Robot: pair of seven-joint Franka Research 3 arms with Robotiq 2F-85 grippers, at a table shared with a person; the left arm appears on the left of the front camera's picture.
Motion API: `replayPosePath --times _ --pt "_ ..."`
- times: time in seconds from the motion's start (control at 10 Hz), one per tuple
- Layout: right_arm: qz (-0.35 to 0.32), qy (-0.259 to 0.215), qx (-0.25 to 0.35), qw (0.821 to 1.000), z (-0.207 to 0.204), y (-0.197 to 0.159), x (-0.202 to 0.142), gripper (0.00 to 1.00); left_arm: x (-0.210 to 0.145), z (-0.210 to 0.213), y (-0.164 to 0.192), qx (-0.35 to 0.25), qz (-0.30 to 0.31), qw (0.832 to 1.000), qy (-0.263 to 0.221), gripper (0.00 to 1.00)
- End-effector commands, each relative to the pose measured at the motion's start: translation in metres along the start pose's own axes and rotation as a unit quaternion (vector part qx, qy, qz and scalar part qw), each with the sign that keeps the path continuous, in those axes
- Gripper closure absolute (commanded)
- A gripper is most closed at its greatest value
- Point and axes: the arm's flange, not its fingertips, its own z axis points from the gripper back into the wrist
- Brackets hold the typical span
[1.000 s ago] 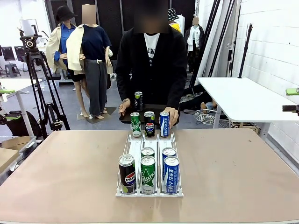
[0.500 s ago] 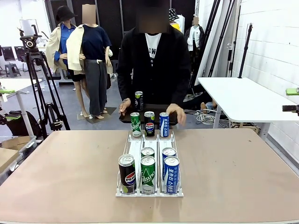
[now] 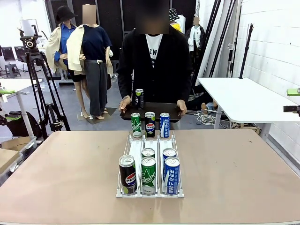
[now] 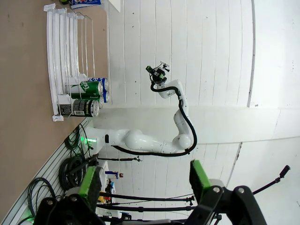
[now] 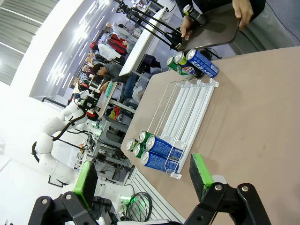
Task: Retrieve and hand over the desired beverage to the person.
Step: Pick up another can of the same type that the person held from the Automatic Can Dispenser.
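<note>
The front camera sits centred at the robot's edge of the table (image 3: 70, 178), looking straight across at the person (image 3: 152, 65) on the far side, with the can rack (image 3: 136, 147) mid-frame. The left wrist camera is rolled a quarter turn and looks past the left gripper (image 4: 144, 178) mostly at a white wall (image 4: 211, 56), so the table runs up the picture's left edge and the can rack sits far off in the top left corner. The right wrist camera is rolled over and looks nearly level past the right gripper (image 5: 143, 178), sideways across the table, sharing the whole can rack with the front view.
</note>
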Motion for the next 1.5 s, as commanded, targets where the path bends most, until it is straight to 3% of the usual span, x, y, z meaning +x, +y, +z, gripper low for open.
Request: replayPosePath --times 0.0,0.7,1.4 --pt "0.003 -0.003 0.007 1.000 -0.001 0.001 -0.001 0.00 0.000 0.001 0.000 0.003 0.001 1.000 -0.003 0.00" --pt "0.007 0.022 0.003 1.000 -0.001 0.004 0.004 0.00 0.000 0.001 0.000 0.003 0.001 1.000 -0.003 0.00" --pt "0.011 0.123 -0.056 0.991 -0.085 0.042 0.021 0.00 0.000 0.001 0.000 0.003 0.001 1.000 -0.003 0.00"
